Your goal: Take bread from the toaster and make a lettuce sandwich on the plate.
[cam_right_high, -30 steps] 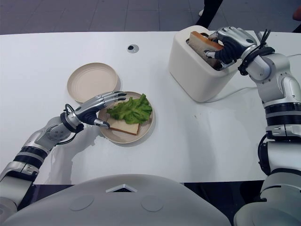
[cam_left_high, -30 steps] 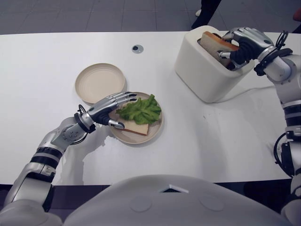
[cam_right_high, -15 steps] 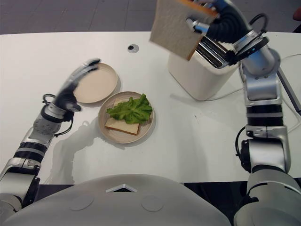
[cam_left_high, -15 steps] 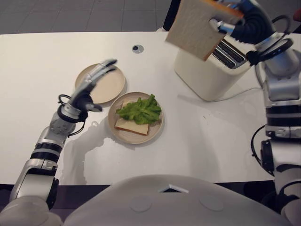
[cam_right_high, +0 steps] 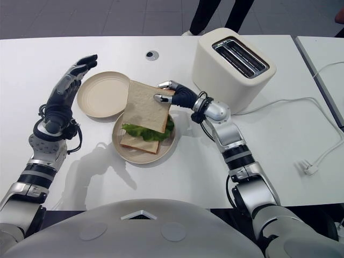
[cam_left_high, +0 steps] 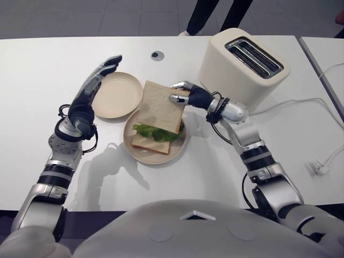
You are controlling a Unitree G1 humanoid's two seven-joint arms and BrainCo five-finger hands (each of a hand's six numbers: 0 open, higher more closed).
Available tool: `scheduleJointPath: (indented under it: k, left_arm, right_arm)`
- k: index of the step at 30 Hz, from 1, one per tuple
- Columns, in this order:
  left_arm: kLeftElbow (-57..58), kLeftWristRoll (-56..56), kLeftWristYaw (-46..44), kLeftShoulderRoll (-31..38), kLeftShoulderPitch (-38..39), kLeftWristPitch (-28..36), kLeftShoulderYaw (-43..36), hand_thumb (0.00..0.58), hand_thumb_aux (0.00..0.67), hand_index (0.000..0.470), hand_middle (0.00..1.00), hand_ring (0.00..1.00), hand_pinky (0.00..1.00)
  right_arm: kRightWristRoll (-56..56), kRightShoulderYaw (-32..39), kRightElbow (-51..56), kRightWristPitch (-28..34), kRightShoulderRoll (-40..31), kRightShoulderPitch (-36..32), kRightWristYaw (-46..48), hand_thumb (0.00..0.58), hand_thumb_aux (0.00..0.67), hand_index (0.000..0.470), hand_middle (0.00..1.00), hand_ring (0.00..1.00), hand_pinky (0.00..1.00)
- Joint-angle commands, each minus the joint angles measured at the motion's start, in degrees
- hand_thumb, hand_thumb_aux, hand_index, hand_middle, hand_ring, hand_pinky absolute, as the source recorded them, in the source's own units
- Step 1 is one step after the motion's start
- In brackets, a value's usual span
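Bread, one pale slice [cam_left_high: 160,105], hangs tilted over the plate [cam_left_high: 180,148]. It is pinched at its upper right edge by the curled fingers of the right robot hand [cam_left_high: 188,94]. Its lower edge hovers over the lettuce [cam_left_high: 155,132], while its upper edge stands clear above. Under the lettuce a second slice [cam_left_high: 146,144] lies flat on the plate, with green leaves showing between the two. The held slice hides much of the lettuce, the far side of the plate and the near right rim of an empty plate [cam_left_high: 119,101], which sits just beside the filled one, up and to the left. The left robot hand [cam_left_high: 90,95] is raised off the surface [cam_left_high: 32,75] along the empty plate's left rim, fingers stretched out and holding nothing. The toaster [cam_left_high: 236,78] stands behind and to the right of the right robot hand, its two slots open to view with no bread in them. A white cable [cam_left_high: 301,100] runs from beside the toaster toward the right, and a white plug [cam_left_high: 321,168] lies near the surface's right edge. A small round dark fitting [cam_left_high: 157,55] sits in the surface beyond the empty plate.
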Motion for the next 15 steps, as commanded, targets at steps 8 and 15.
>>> scheduleJointPath:
  k: [8, 15]
  left_arm:
    - [-1.2, 15.4, -15.8, 3.8, 4.0, 8.4, -8.3, 0.000, 0.000, 0.000, 0.00, 0.00, 0.00]
    - [11.3, 34.6, -13.9, 1.0, 0.4, 13.9, -10.7, 0.000, 0.000, 0.000, 0.00, 0.00, 0.00]
  right_arm:
    - [-17.2, 6.7, 5.3, -8.0, -0.4, -2.1, -2.2, 0.580, 0.670, 0.470, 1.00, 1.00, 1.00]
    - [-24.2, 7.7, 4.7, -12.8, -1.5, -3.0, -6.2, 0.580, 0.670, 0.470, 1.00, 1.00, 1.00]
